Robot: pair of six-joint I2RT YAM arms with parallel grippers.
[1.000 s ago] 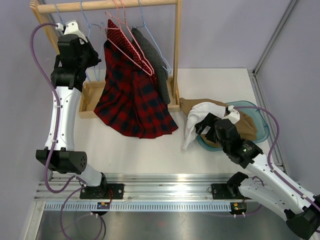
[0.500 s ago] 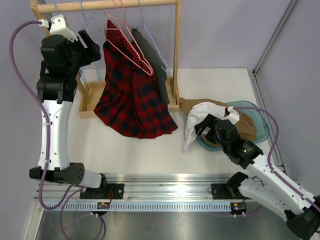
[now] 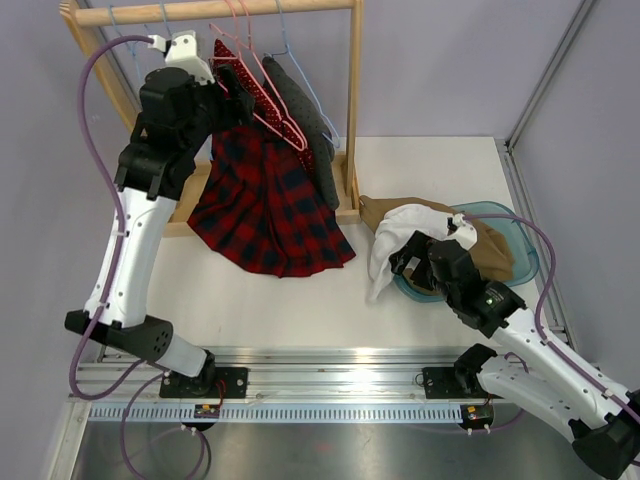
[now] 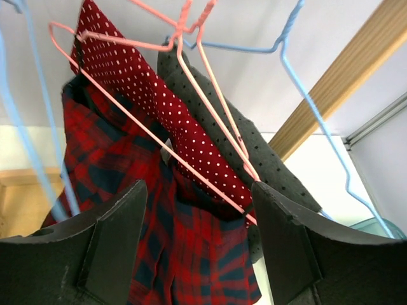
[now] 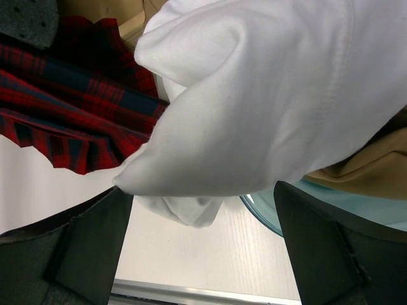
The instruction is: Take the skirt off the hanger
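Note:
The red and navy plaid skirt (image 3: 270, 215) hangs from a pink wire hanger (image 3: 262, 85) on the wooden rack, with a red polka-dot cloth (image 4: 140, 82) on the same hanger. My left gripper (image 3: 226, 92) is high up at the skirt's top left edge. In the left wrist view it (image 4: 200, 251) stands open, the skirt (image 4: 108, 171) and the hanger (image 4: 184, 16) just ahead, nothing between its fingers (image 4: 117, 244). My right gripper (image 3: 410, 256) stands open and empty above a white cloth (image 5: 267, 101) at the basin.
The rack's top bar (image 3: 220, 10), right post (image 3: 352, 100) and wooden base (image 3: 185, 190) frame the skirt. Blue hangers and a grey dotted garment (image 3: 312, 125) hang beside it. A teal basin (image 3: 522, 250) holds a tan garment (image 3: 385, 212) and the white cloth (image 3: 392, 245).
My left gripper opened, and the arm rose toward the rack's left post, then swung right to the skirt's top. The right arm has stayed still.

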